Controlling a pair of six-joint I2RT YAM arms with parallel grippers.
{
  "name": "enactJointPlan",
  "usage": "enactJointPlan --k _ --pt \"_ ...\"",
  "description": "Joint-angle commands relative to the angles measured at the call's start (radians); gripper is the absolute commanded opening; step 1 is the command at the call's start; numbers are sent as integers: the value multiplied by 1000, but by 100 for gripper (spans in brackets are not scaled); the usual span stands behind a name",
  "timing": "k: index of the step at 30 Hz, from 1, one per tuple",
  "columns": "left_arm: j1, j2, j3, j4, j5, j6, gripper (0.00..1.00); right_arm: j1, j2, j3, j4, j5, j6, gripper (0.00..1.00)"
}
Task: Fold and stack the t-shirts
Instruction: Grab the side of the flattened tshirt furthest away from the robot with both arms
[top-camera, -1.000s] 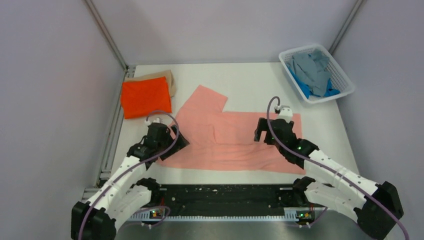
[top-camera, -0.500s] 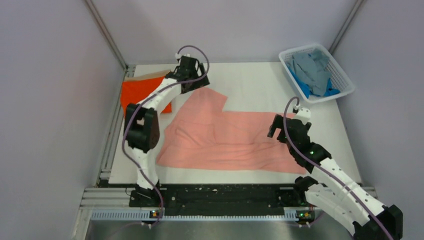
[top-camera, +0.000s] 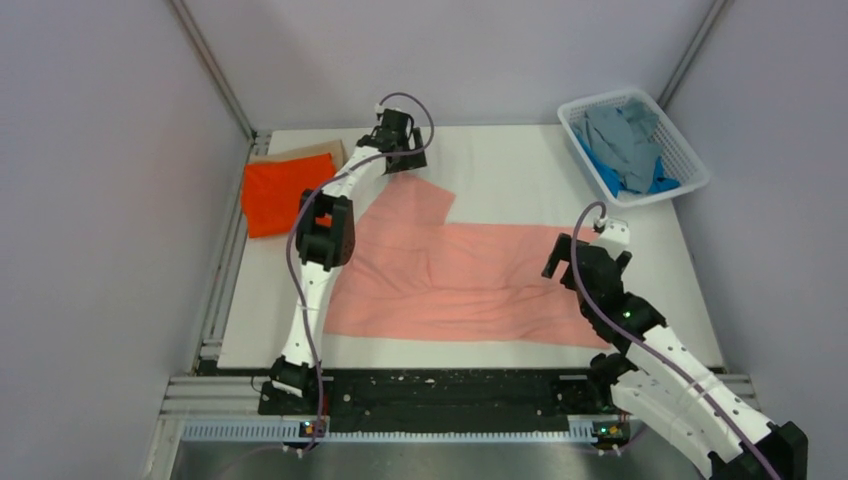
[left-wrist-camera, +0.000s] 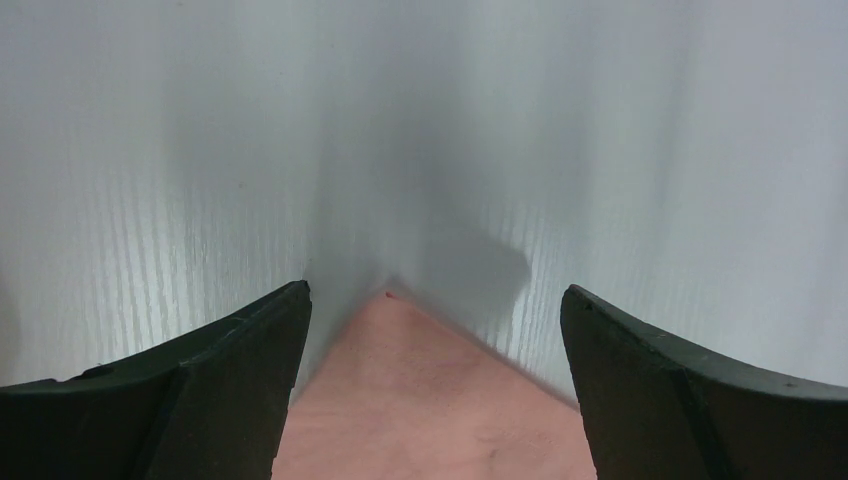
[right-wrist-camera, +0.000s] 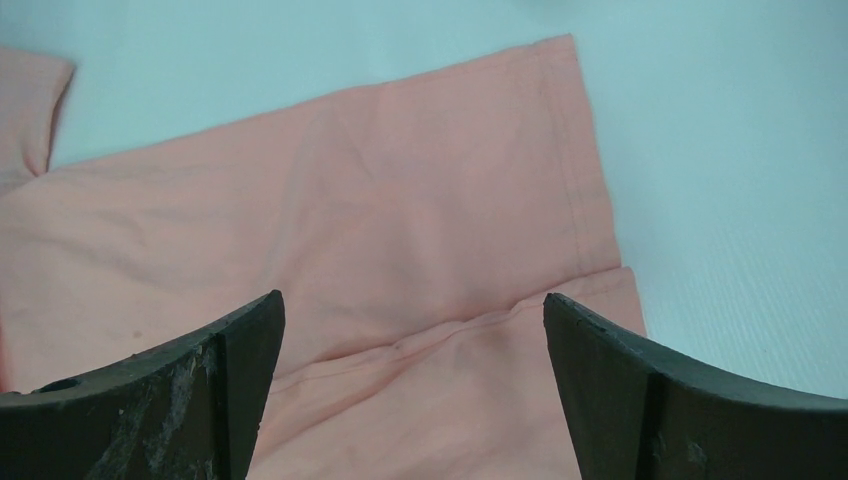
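So far, the pink shirt (top-camera: 450, 275) lies spread flat mid-counter, unfolded. The basket (top-camera: 690, 160) at the far right corner holds the grey shirt (top-camera: 620, 135) and blue shirt (top-camera: 605, 175), both crumpled. By the far left corner, the folded orange shirt (top-camera: 285, 190) sits on the tan shirt (top-camera: 325, 150). I judge two done and three left. The left gripper (left-wrist-camera: 435, 292) gapes over the pink sleeve tip near the far edge, and the right gripper (right-wrist-camera: 412, 300) hangs open over the hem.

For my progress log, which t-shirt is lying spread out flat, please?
The salmon pink t-shirt, spread across mid-table; the orange t-shirt is folded, the grey t-shirt and blue t-shirt sit crumpled in the mesh basket.
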Motion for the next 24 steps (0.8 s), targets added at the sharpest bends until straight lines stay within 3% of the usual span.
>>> enactJointPlan --k 1,8,13,18,24 --pt "24 24 61 3 115 -57 99 -6 33 6 28 13 -8 99" --pt "10 2 -92 21 412 -131 99 -6 41 6 22 31 -14 99" --pt "-77 -93 -204 -40 202 -41 96 -6 24 -1 22 35 -12 99" --pt "-181 -106 -197 -176 -60 -25 90 -6 20 -3 22 41 -13 99" --pt "-212 -62 -162 -277 -53 -87 73 -6 22 -6 21 43 -11 99"
